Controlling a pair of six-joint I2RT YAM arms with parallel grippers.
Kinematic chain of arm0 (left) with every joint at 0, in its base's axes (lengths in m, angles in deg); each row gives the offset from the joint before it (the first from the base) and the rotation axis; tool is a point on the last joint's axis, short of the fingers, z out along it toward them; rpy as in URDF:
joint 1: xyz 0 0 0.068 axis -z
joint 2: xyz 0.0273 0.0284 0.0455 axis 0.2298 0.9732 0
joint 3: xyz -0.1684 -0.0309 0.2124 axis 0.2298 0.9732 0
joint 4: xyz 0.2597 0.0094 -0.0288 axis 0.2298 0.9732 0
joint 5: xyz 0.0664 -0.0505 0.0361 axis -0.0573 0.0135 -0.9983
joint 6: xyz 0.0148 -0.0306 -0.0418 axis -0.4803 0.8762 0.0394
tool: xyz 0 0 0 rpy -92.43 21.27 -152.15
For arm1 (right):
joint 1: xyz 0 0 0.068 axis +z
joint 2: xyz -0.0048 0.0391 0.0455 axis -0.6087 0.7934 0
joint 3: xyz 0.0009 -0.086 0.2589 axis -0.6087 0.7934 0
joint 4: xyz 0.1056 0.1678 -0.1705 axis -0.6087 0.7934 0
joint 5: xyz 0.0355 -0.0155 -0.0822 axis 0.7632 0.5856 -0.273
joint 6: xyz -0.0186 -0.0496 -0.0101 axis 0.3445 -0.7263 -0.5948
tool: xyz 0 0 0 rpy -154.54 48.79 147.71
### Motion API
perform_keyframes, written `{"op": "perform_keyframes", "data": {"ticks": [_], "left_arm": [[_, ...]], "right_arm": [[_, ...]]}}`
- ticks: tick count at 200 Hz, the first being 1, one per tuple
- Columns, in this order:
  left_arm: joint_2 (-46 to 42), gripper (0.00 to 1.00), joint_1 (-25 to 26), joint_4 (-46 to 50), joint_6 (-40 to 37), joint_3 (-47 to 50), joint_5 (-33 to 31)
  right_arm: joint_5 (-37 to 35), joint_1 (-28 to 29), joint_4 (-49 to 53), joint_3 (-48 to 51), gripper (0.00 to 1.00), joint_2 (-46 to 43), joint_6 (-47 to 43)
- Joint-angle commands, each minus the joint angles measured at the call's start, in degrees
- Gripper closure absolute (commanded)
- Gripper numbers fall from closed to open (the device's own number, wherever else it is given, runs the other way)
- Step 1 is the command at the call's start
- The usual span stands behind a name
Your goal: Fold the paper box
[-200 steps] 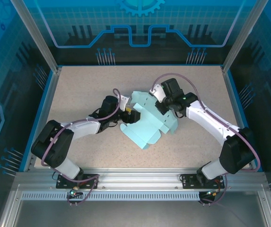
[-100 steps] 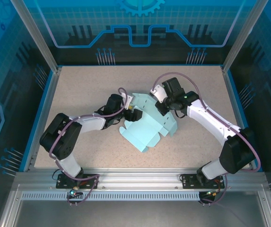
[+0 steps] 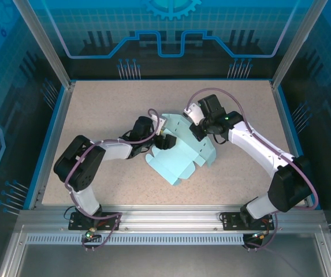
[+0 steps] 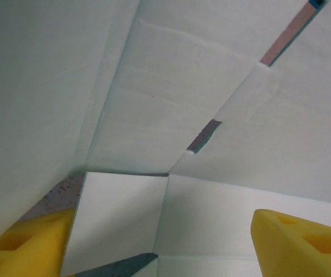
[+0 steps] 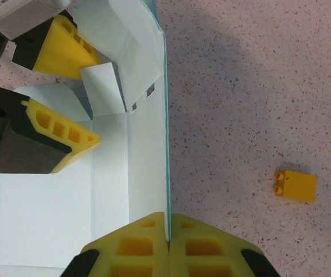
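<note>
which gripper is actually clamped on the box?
The right gripper: shut on an upright edge of the paper box. The left gripper is open, straddling a small flap.

From above, the right gripper (image 3: 196, 133) hides its fingertips under its own wrist at the 1 o'clock edge of the paper box (image 3: 179, 158), so its hold cannot be read there; the left gripper (image 3: 164, 141) covers the paper box at 10 o'clock; in the left wrist view the paper box runs out of frame at 9, 12 and 3 o'clock, and both yellow fingers (image 4: 23, 245) are cropped at 6 o'clock; in the right wrist view the frame crops the paper box at 6 and 9 o'clock.
</note>
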Motion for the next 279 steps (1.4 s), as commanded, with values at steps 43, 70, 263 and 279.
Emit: {"op": "perform_keyframes", "data": {"ticks": [43,70,263,279], "left_arm": [[-4.7,0.3,1.5,-5.0,0.8,3.4,4.0],[-4.8,0.31,2.2,-6.6,-0.3,4.6,4.6],[-7.8,0.28,6.8,-5.2,-14.0,8.0,-5.3],[-7.9,0.28,8.4,-6.3,-15.9,8.8,-7.9]], "right_arm": [[0.8,-0.6,-0.2,-1.2,0.98,0.9,1.4],[1.3,-0.5,-0.2,-1.6,0.98,1.5,1.7],[2.5,-1.2,2.1,-4.4,1.0,4.0,3.2],[3.2,-1.2,2.3,-4.8,1.0,4.6,3.8]]}}
